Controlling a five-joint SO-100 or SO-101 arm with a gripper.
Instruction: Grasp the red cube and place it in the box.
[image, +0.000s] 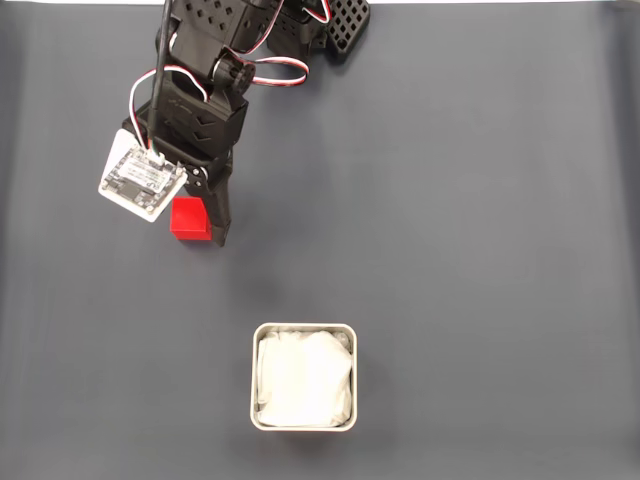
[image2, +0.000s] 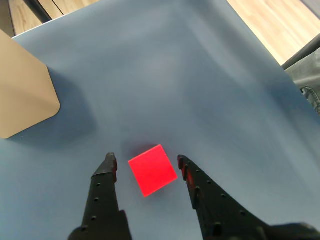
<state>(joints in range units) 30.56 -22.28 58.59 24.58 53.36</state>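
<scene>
- I see my tool (image2: 146, 164) spread wide, straddling the red cube (image2: 152, 170) without touching it.
- The box (image: 303, 376) sits well apart on the bare table (image: 480, 200).

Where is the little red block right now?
In the fixed view the red cube sits on the grey mat at upper left, far from the box. In the wrist view it lies between the open gripper fingers.

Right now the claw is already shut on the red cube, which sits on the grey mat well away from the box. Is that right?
Not quite. The claw is open, not shut: in the wrist view the red cube lies between the two fingers with a gap on each side. The rest holds: the cube rests on the grey mat, well away from the box.
</scene>
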